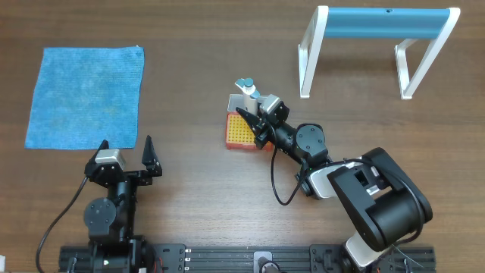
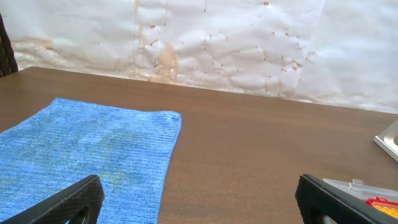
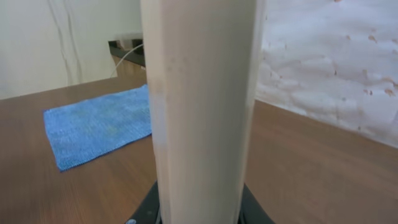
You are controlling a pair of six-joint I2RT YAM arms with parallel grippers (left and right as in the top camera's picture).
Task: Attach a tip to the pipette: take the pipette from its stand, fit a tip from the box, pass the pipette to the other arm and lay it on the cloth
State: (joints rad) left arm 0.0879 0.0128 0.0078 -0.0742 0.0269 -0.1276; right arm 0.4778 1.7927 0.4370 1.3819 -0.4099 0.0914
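Nearest, at the left, the left gripper (image 1: 126, 148) hangs well above the table (image 1: 197, 205), its fingers spread wide apart, just short of the near right corner of the cloth (image 1: 85, 97). From its wrist, the cloth spreads out ahead on the brown top.

Right of middle and a little farther off, the right gripper (image 1: 255, 117) is clamped on the pipette (image 1: 248, 92), whose pale body stands between the fingers with its blue cap uppermost. Both are at the far end of the orange box (image 1: 241, 135). Whether the pipette's lower end meets the box cannot be told.

The cloth lies flat at the far left, well apart from the pipette.

Farthest, at the far right, is the stand (image 1: 379, 23), white legs under a blue bar.
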